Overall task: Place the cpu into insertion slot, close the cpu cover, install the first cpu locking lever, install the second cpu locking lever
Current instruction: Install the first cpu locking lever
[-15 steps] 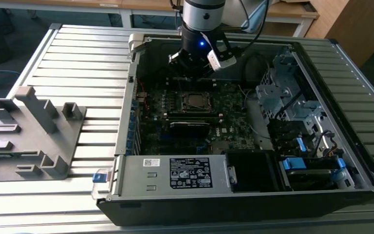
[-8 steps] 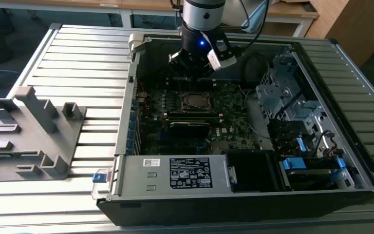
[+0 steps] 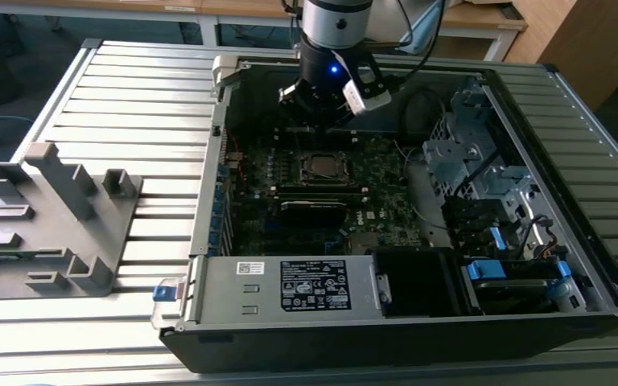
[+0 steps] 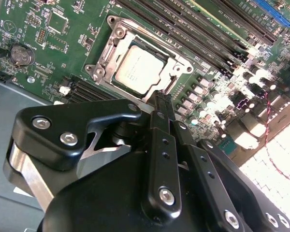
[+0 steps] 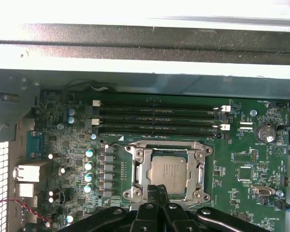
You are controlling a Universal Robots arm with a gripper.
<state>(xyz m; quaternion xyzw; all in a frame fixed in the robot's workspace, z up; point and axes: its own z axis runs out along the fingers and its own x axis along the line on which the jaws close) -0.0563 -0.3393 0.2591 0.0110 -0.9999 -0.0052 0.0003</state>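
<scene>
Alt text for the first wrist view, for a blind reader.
The cpu lies framed by the flat silver cpu cover on a green motherboard. The shut gripper is at the cover's edge; black memory slots run beyond.

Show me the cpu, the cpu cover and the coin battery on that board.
cpu point(image 5: 168, 170), first wrist view, middle of its pale top face.
cpu cover point(image 5: 140, 169), first wrist view, silver side bar of the frame.
coin battery point(image 5: 267, 133), first wrist view, centre of the round cell.

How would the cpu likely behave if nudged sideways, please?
The cpu looks thin, flat and rigid, so it probably won't bend or roll. The cpu cover frames it, so a nudge likely won't shift it. Its smooth top may be slippery.
</scene>
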